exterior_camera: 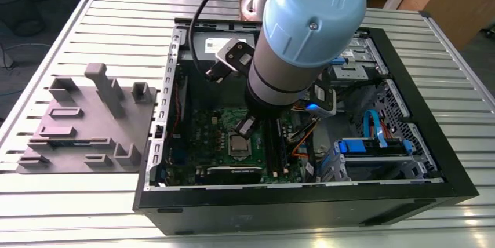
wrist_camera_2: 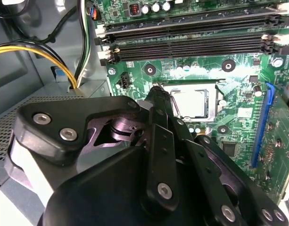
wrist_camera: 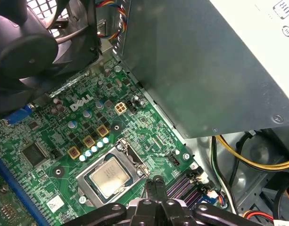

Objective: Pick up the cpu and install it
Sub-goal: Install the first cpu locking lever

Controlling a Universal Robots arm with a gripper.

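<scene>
A: So, where is the cpu (wrist_camera: 109,176) relative to the gripper (wrist_camera: 156,181)?

B: It lies flat in its socket (wrist_camera: 117,169) on the green motherboard (wrist_camera: 50,141), inside the open computer case (exterior_camera: 433,143) that rests on the slatted metal surface (exterior_camera: 93,28); the gripper hangs just beside the socket's edge, on the side facing the black memory slots (wrist_camera_2: 191,35), its tips near the chip but not on it.

A: And the fingers?

B: Pressed together with nothing between them; in both wrist views the two black tips meet in a narrow point.

A: Which way does the chip point?

B: Its silver-grey top faces up; it is square, so no long axis shows; its edges run parallel to the socket frame, and in the second wrist view one pair runs along the memory slots.

A: Anything else close by?

B: The grey power supply box (wrist_camera: 191,66) stands near the socket; a black fan (wrist_camera: 26,42) sits beyond the board's far corner.
</scene>
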